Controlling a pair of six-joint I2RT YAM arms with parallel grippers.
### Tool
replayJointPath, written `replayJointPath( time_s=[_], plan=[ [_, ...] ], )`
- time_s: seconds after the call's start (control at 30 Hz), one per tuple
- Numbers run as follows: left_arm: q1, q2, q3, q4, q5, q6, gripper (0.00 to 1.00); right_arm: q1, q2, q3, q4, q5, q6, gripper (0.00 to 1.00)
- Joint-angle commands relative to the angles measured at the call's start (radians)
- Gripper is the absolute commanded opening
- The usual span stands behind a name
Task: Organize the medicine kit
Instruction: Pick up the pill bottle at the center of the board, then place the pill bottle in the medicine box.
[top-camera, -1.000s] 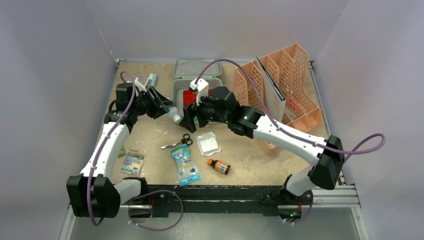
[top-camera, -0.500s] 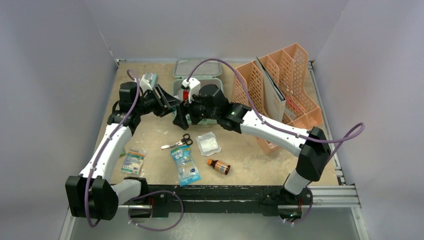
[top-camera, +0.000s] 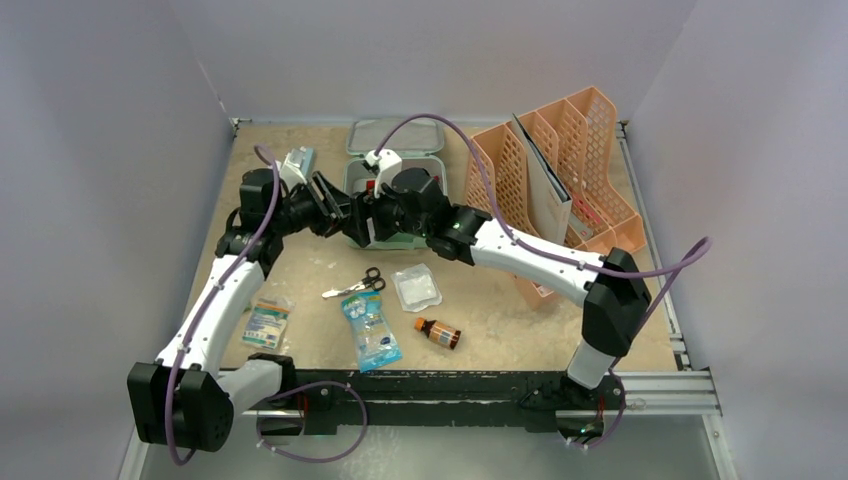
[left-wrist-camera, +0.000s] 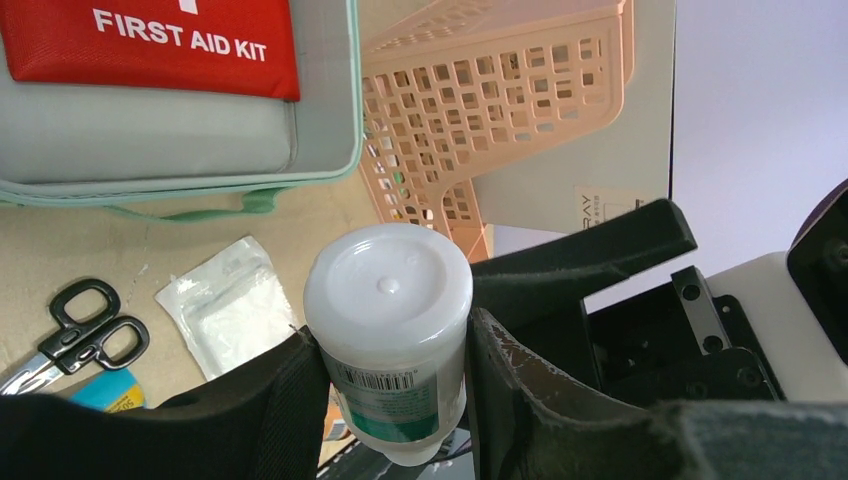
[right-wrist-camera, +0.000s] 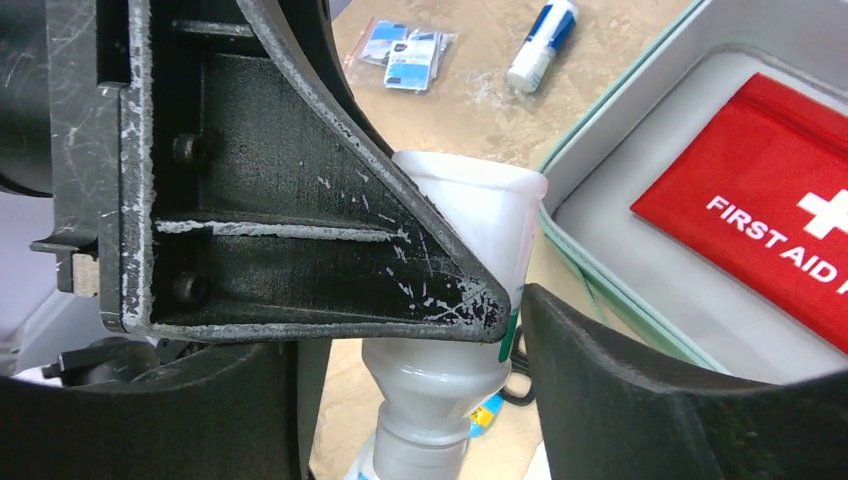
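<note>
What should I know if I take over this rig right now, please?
Left gripper: shut on the white bottle, held off the table by the medicine kit.
Right gripper: open, straddling the same bottle, no grip yet.
Kit: open, its lid lying behind it, red first aid pouch inside.
Left to do: the scissors, gauze packet, blue pack, brown bottle and the held bottle are all outside the kit.

Top overhead; wrist cams close, share medicine kit (left-wrist-camera: 150, 140).
</note>
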Motion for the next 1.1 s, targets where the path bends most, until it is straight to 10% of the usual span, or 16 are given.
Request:
replayJointPath(
  time_s=[0.0, 0.13, 0.43, 0.6, 1.07],
  plan=[
    [-0.004, -0.024, 0.012, 0.040, 0.025, -0.016, 0.29, 0.001, -0.017, 0.026, 0.090, 0.069, 0.005, 0.64],
    [-0.004, -0.014, 0.038, 0.010, 0.027, 0.013, 0.30, 0.002, -0.021, 0.014, 0.095, 0.053, -0.013, 0.42],
    [-0.002, 0.000, 0.169, -0.136, -0.095, 0.149, 0.59, -0.081, -0.020, -0.005, 0.038, -0.082, -0.198, 0.29],
    [-0.002, 0.062, 0.281, -0.184, -0.166, 0.188, 0.74, -0.138, -0.025, -0.021, 0.013, -0.071, -0.389, 0.26],
    [0.199, 0.132, 0.075, -0.207, -0.125, 0.268, 0.78, -0.192, 0.208, 0.258, -0.276, -0.089, -0.878, 0.30]
  ],
)
